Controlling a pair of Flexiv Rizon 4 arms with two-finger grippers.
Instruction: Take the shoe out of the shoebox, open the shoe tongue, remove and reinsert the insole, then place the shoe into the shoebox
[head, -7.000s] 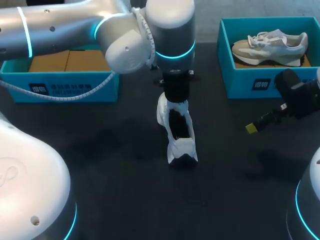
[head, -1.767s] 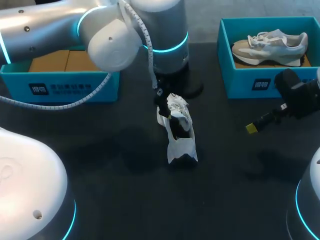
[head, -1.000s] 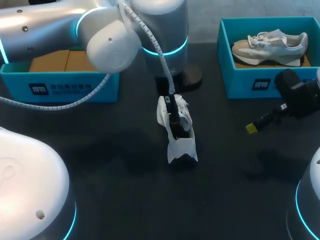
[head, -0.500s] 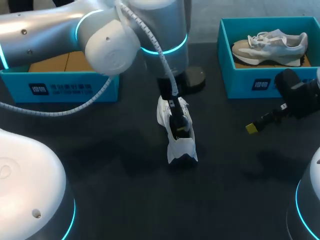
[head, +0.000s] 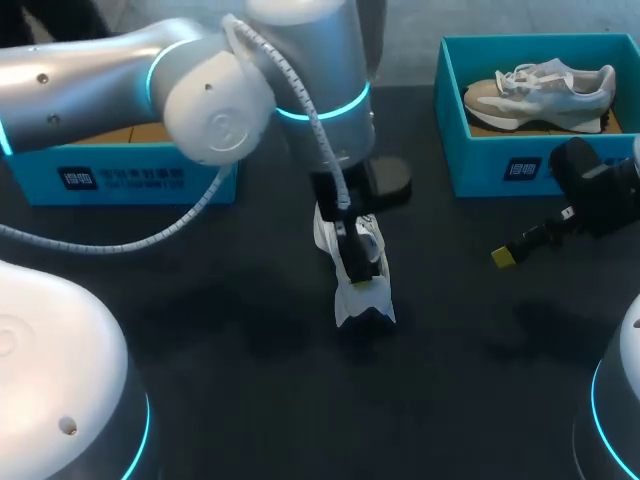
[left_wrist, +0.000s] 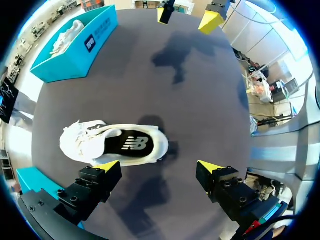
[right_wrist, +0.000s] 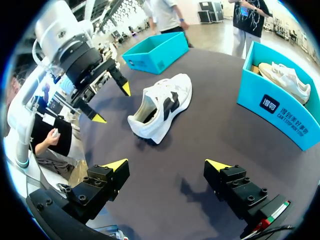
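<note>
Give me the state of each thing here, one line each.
White shoe: out of the box, upright on the table.
Insole: seated inside the shoe.
Left gripper: open, over the shoe.
Right gripper: open, empty.
Right shoebox: open, holding a beige shoe.
Left shoebox: open, lidless.

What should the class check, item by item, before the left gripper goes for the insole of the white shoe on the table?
1. White shoe out of its box, upright on the table: ok.
2. Shoe mouth open enough to show the black insole: ok.
3. Left gripper open and empty, above the shoe: ok.
4. Heel end of the shoe roughly between the left fingers, as the left wrist view shows it: ok.
5. Right gripper open, well apart from the shoe: ok.
6. Shoe steadied by a gripper against tipping: not ok, nothing holds it.
</note>
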